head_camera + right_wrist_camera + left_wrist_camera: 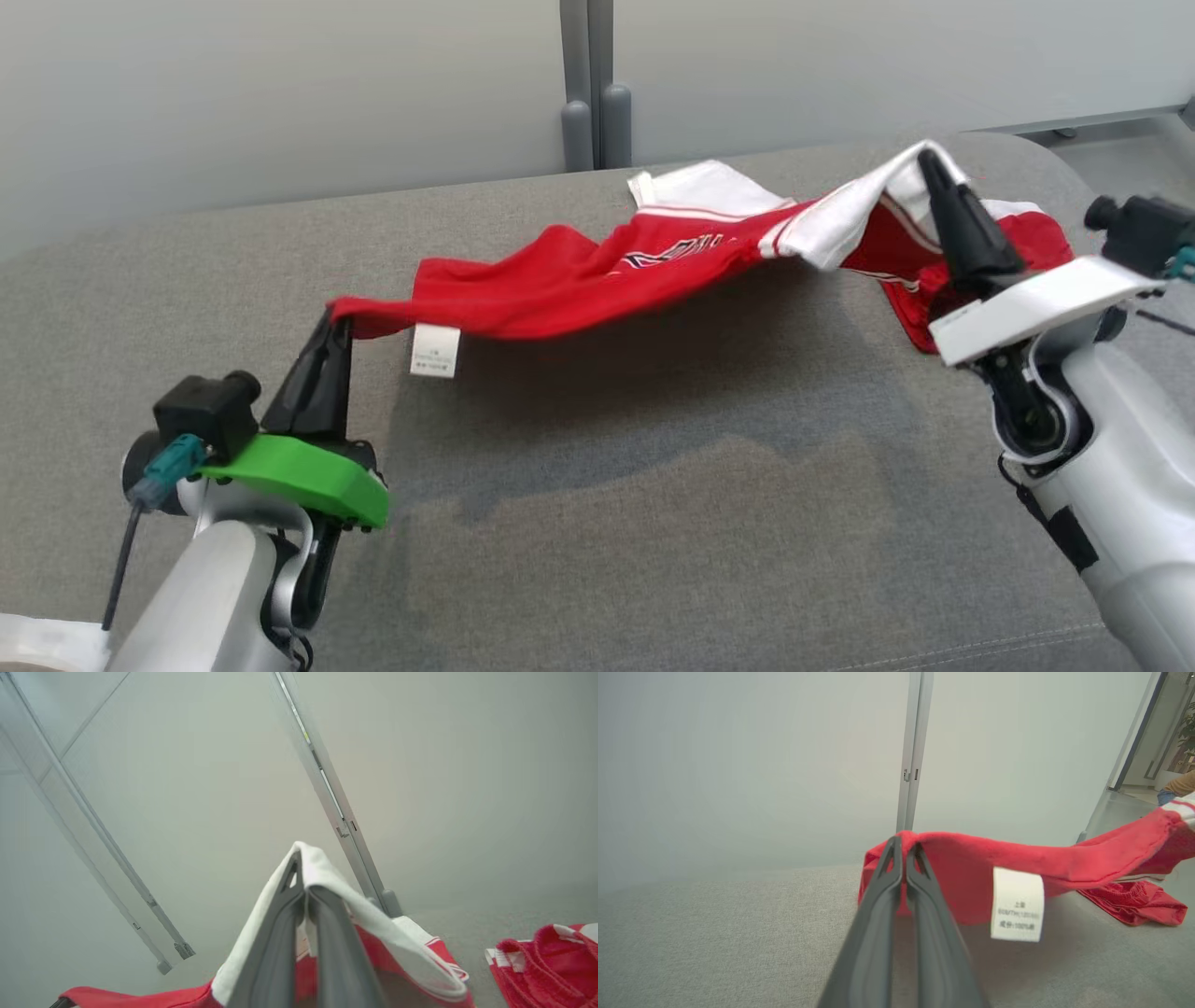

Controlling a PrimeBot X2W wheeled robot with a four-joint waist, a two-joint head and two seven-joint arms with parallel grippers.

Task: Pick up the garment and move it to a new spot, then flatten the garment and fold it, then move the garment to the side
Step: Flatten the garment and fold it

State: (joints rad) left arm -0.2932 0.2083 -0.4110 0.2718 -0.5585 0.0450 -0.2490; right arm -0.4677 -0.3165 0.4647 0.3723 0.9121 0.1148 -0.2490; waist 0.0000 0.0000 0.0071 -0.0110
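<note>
I have the garment strung between both arms, lifted off the grey upholstered surface in a sagging span. My left gripper is pinched on a red corner at the near left. In the left wrist view its fingers lie together, with red cloth bunched over their tips. My right gripper is clamped on a white-edged fold at the far right and sits higher. In the right wrist view the white cloth drapes over its closed tips.

A white care label dangles from the garment's lower edge, just beside my left gripper. Printed lettering runs across the middle of the span, too creased for me to read. Below and just past my right gripper, a red bunch with white trim rests on the surface. It looks separate from the held cloth, though I cannot tell for certain. My right forearm stands close beside it.

The surface is a woven grey cushion with a rounded far-right corner, and the garment's shadow falls across its middle. Behind it stand pale grey wall panels, joined by a vertical metal post that ends at the cushion's back edge. In the left wrist view, a dark-framed doorway shows at the far right.
</note>
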